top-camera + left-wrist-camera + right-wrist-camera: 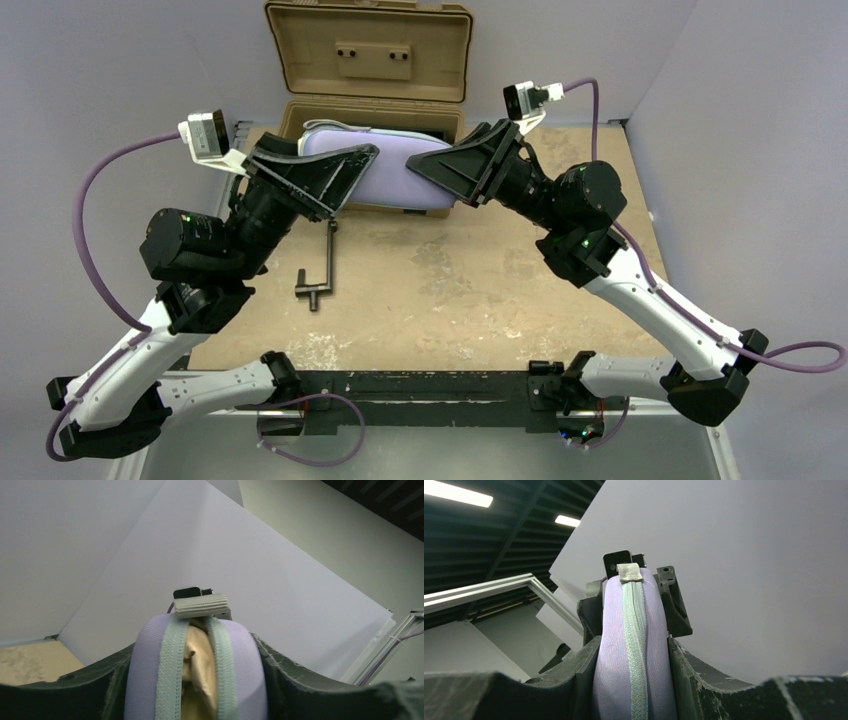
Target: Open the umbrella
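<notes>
STEP take umbrella out | umbrella (200,675) – tan fabric showing inside the part-unzipped lavender case (385,170), lifted at 12 o'clock over the desk (480,290) | left claw (350,185) and right claw (435,180) each grasping one case end | ADVICE – hold your right grip firm and widen the zipper (172,680) before pulling.

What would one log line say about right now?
left hand: shut on lavender-grey oblong hard case | right hand: shut on case | zip: partly open | cream-tan fabric umbrella: inside case
</notes>
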### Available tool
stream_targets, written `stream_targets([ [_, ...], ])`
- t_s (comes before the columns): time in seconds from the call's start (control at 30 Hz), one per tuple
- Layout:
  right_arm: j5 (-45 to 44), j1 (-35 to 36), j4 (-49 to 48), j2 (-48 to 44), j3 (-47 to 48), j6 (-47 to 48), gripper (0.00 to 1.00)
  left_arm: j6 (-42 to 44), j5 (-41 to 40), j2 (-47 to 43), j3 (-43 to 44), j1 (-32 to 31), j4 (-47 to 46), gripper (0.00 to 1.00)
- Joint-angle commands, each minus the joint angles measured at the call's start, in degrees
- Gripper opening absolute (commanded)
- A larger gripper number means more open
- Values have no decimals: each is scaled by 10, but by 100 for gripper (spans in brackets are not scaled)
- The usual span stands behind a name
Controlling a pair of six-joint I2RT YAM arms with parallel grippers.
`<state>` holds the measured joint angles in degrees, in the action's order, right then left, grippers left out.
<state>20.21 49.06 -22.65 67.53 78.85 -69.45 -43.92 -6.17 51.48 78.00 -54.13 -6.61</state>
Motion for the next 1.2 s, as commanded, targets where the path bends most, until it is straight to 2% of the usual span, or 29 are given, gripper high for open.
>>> stream_targets([
  [0.0,35,-1,-96,-9,29,-13,0,7,23,19,20,0,-35,49],
  [0.03,35,-1,-100,-11,27,-13,0,8,26,22,23,0,-35,40],
  [0.13,37,-1,-110,-16,20,-11,0,11,32,28,35,0,-22,3],
  [0.2,49,-2,-124,-20,15,-5,0,12,29,27,40,1,-14,0],
  [0.23,54,-2,-117,-19,19,4,5,12,26,25,40,0,-12,0],
  [0.27,54,-3,-99,-16,31,23,24,13,23,21,40,0,-11,0],
  [0.3,53,-2,-73,-13,44,58,52,14,19,19,39,0,-11,0],
  [0.33,50,-3,-42,-10,60,85,68,14,13,14,40,0,-10,0],
  [0.37,40,-3,-1,-7,78,120,77,16,8,12,42,0,-8,0],
  [0.43,10,-4,80,-6,109,194,83,20,2,7,48,1,3,0],
  [0.57,-65,-4,174,-39,106,322,86,30,-16,-1,63,0,30,0],
  [0.73,-127,-4,207,-100,37,435,86,44,-30,-6,84,0,75,0],
  [0.93,-141,-3,167,-178,-77,543,85,89,-28,1,137,0,161,0],
  [1.07,-128,4,155,-198,-123,592,82,104,-24,6,151,0,178,0],
  [1.17,-166,33,147,-210,-147,629,80,111,-19,11,162,0,188,0],
])
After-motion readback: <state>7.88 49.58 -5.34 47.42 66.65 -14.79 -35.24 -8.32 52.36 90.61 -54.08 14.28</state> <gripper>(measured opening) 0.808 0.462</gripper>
